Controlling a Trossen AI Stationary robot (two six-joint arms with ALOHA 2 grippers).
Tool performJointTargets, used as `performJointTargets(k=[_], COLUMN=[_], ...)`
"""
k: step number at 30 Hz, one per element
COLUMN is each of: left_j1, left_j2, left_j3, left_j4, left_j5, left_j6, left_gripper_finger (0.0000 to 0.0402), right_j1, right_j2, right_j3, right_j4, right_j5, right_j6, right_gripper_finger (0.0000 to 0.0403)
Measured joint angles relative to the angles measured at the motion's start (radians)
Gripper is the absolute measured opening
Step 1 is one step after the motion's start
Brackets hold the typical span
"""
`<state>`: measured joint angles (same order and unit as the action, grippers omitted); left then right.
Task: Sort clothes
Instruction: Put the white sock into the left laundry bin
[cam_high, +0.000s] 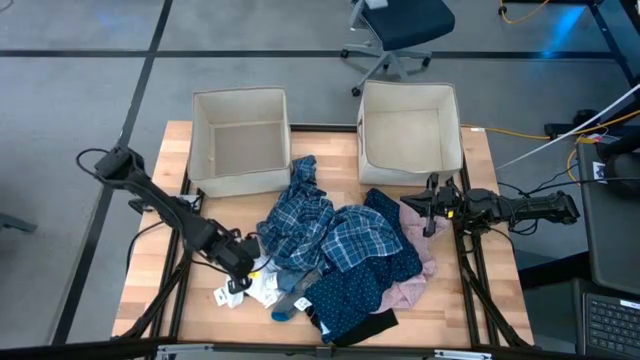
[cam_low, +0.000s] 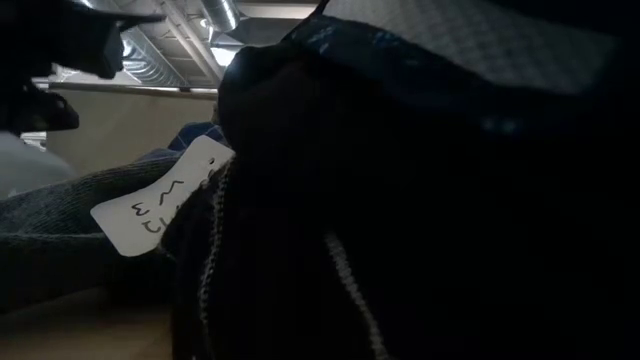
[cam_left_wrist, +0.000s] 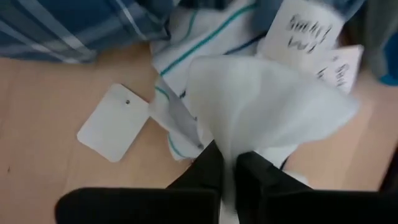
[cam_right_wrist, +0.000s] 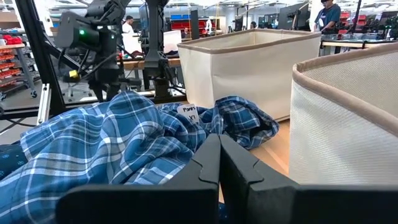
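The clothes lie in a pile in the middle of the table: blue-and-white plaid shirts (cam_high: 300, 215), navy dotted fabric (cam_high: 355, 290), a pale pink garment (cam_high: 415, 280), a black piece (cam_high: 365, 325), and small white and grey socks (cam_high: 262, 290) at the pile's near left. My left gripper (cam_high: 243, 268) is at the socks, shut on a white sock (cam_left_wrist: 267, 99). My right gripper (cam_high: 430, 212) is shut and empty at the pile's right side, just in front of the right box; the plaid shirt (cam_right_wrist: 112, 143) lies ahead of it. My left gripper (cam_left_wrist: 229, 155) pinches a bunched part of the white sock (cam_left_wrist: 231, 140) between its two fingers. It comes slanting down from the table's left. The cloth fans out wide beyond the fingertips. Its far part lies among a teal-striped sock (cam_left_wrist: 186, 50) and paper tags.
Two beige fabric boxes stand at the table's far edge, left (cam_high: 240, 175) and right (cam_high: 410, 165). Loose white tags (cam_left_wrist: 115, 121) lie on the wood by the socks. A dark garment with a tag (cam_low: 165, 200) blocks most of the low view. An office chair (cam_high: 400, 30) stands beyond the table.
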<state>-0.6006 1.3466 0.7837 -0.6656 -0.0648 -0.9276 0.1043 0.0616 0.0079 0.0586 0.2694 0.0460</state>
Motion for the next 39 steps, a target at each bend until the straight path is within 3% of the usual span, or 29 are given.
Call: performJointTargets(k=[4, 7, 14, 17, 33, 39], left_j1=[0.006, 0.019, 0.065, 0.092, 0.359, 0.539], left_j2=[-0.075, -0.151, -0.341, -0.409, -0.574, -0.594], left_j3=[0.001, 0.002, 0.003, 0.003, 0.003, 0.003], left_j4=[-0.010, -0.005, 0.013, 0.050, 0.525, 0.640], left_j5=[-0.018, -0.087, -0.371, -0.448, -0.864, -0.917], left_j6=[0.002, 0.012, 0.139, 0.227, 1.025, 1.256], left_gripper_finger=[0.0005, 0.0008, 0.0007, 0.0007, 0.0007, 0.0013], right_j1=[0.000, 0.000, 0.000, 0.000, 0.000, 0.000], right_j2=[0.000, 0.000, 0.000, 0.000, 0.000, 0.000], right_j3=[0.000, 0.000, 0.000, 0.000, 0.000, 0.000], right_j4=[0.000, 0.000, 0.000, 0.000, 0.001, 0.002], right_j5=[0.000, 0.001, 0.001, 0.001, 0.010, 0.011], right_j6=[0.000, 0.000, 0.000, 0.000, 0.000, 0.000], right_gripper_finger=[0.0005, 0.0005, 0.0005, 0.0005, 0.0005, 0.0005])
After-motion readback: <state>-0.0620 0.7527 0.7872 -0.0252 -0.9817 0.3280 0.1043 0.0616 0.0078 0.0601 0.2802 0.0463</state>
